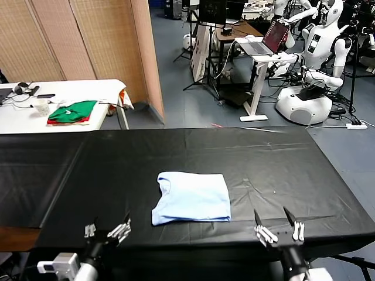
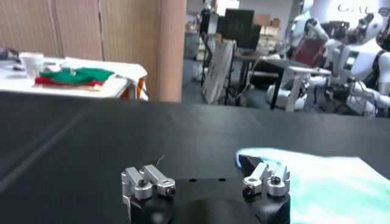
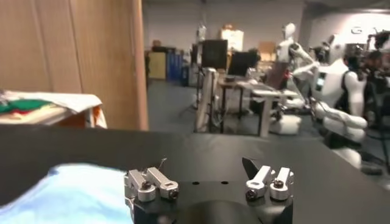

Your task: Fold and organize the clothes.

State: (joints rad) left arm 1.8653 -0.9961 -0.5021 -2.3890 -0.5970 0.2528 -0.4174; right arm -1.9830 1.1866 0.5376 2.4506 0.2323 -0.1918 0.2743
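From the head view, a pale blue T-shirt (image 1: 192, 197) lies folded into a compact rectangle at the middle of a black surface (image 1: 281, 158). The folding looks finished, though hidden layers cannot be checked. The left hand (image 1: 107, 230) and right hand (image 1: 279, 227) hover at the near edge, either side of the shirt, touching nothing.

In the left wrist view, the left hand (image 2: 206, 182) stands wide and empty, with the shirt (image 2: 329, 182) beside it.

In the right wrist view, the right hand (image 3: 208, 182) is equally wide and empty, near the shirt (image 3: 67, 192).

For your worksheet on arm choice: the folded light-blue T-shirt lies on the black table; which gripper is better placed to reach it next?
Probably the left gripper: open, nearer the T-shirt's corner. The right gripper, also open, sits farther off.
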